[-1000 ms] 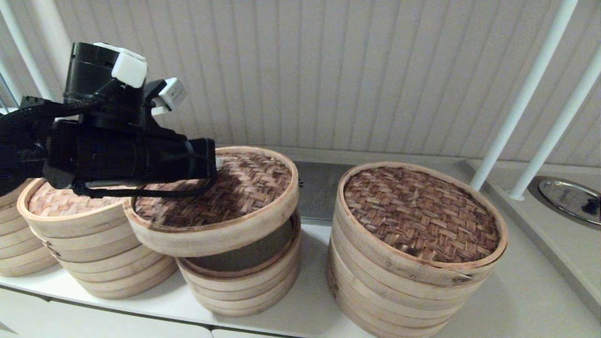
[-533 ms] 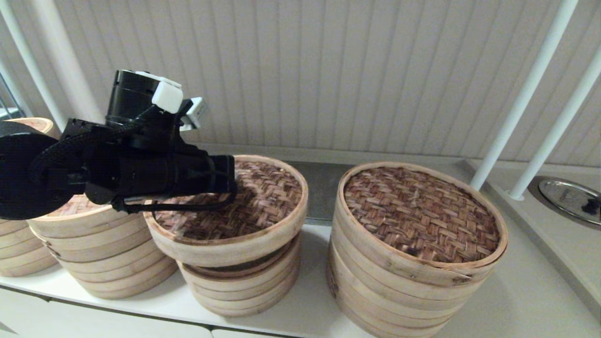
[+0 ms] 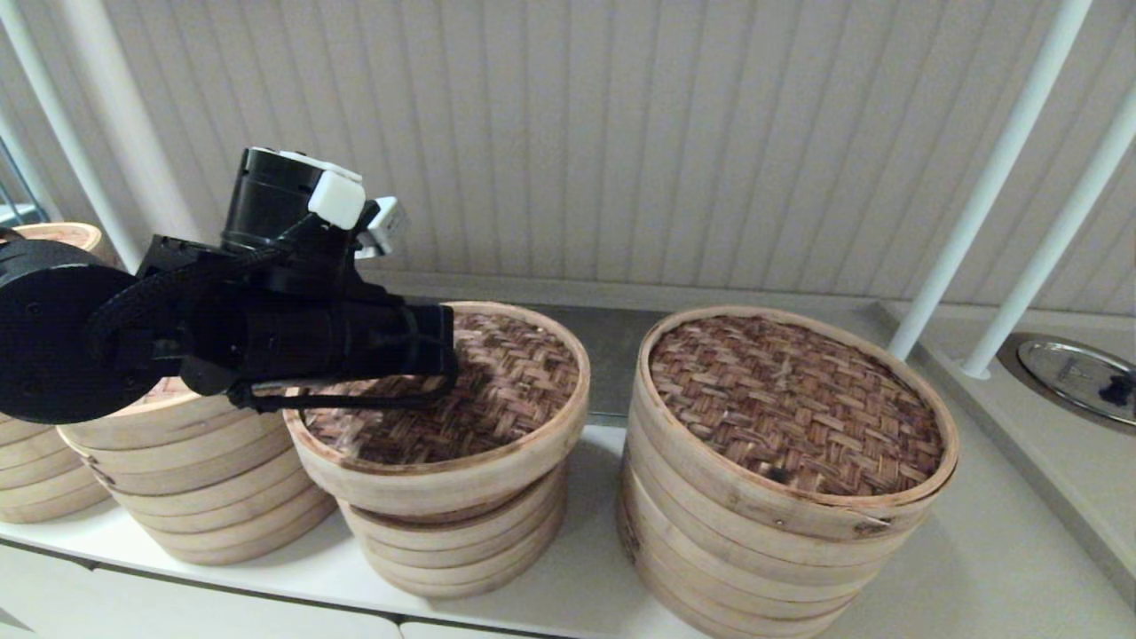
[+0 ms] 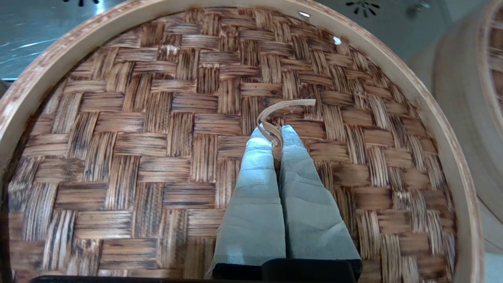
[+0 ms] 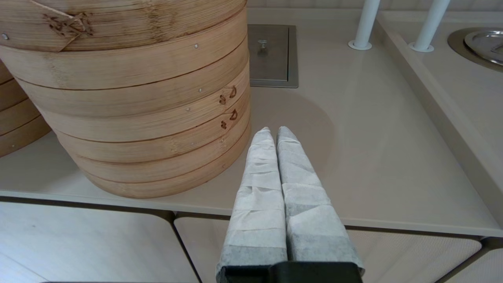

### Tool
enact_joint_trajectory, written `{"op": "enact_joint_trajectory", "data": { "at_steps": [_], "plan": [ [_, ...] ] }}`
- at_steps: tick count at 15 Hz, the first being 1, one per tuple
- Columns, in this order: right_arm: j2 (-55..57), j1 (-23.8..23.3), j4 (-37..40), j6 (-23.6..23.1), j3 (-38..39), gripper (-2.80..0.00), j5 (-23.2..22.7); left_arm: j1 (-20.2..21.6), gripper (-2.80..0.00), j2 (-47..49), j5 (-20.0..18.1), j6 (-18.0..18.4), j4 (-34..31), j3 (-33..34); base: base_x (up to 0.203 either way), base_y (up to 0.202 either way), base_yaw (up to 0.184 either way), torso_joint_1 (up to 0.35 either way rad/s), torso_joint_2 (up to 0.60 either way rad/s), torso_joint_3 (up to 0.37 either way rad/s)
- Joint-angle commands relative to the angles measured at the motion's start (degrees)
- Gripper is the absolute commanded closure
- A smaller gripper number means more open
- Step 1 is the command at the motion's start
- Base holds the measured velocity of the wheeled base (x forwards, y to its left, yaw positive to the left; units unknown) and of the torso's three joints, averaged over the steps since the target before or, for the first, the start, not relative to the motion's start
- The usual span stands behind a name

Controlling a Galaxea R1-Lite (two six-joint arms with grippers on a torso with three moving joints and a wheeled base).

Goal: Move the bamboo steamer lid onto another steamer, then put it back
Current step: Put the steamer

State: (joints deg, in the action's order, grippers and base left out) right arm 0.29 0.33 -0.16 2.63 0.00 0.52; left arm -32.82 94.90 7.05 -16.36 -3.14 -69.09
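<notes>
My left gripper (image 4: 274,131) is shut on the small loop handle (image 4: 275,114) of the bamboo steamer lid (image 3: 506,390), whose top is a dark reddish-brown weave. The lid sits slightly tilted on top of the narrowest stack (image 3: 461,541), with barely any gap visible at its front. The other steamer (image 3: 177,453), a medium stack of pale rings, stands just left of it; my left arm (image 3: 266,328) hides most of its top. My right gripper (image 5: 274,131) is shut on nothing, low by the counter's front edge.
The widest stack (image 3: 790,417), with a dark-brown weave, stands close on the right of the lid. Another stack (image 3: 35,479) sits at the far left. White poles (image 3: 985,186) and a round metal plate (image 3: 1074,377) are at the right. A metal hatch (image 5: 271,55) lies behind.
My left gripper has carried the lid to the right and down. The wide gap above the narrowest stack has closed. The right arm has not moved.
</notes>
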Motion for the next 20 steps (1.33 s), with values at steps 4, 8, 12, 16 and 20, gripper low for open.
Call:
{"op": "enact_joint_trajectory", "data": {
  "at_steps": [4, 8, 12, 16, 20],
  "plan": [
    [0.0, 0.0, 0.0, 0.0, 0.1, 0.0, 0.0, 0.3, 0.0, 2.8, 0.1, -0.3, 1.0, 0.1, 0.0, 0.0, 0.0, 0.0, 0.0, 0.0],
    [0.0, 0.0, 0.0, 0.0, 0.2, 0.0, 0.0, 1.6, 0.0, 4.5, 0.0, -0.4, 2.2, 0.0, 0.0, 0.0, 0.0, 0.0, 0.0, 0.0],
    [0.0, 0.0, 0.0, 0.0, 0.2, 0.0, 0.0, 3.0, 0.0, 6.2, -0.2, -0.9, 2.3, -0.2, 0.0, 0.0, 0.0, 0.0, 0.0, 0.0],
    [0.0, 0.0, 0.0, 0.0, 0.2, 0.0, 0.0, 3.7, 0.0, 6.9, -0.1, -1.0, 5.0, 0.6, 0.0, 0.0, 0.0, 0.0, 0.0, 0.0],
    [0.0, 0.0, 0.0, 0.0, 0.2, 0.0, 0.0, 4.3, 0.0, 7.8, -0.1, -1.0, 6.6, 0.8, 0.0, 0.0, 0.0, 0.0, 0.0, 0.0]
  ]
}}
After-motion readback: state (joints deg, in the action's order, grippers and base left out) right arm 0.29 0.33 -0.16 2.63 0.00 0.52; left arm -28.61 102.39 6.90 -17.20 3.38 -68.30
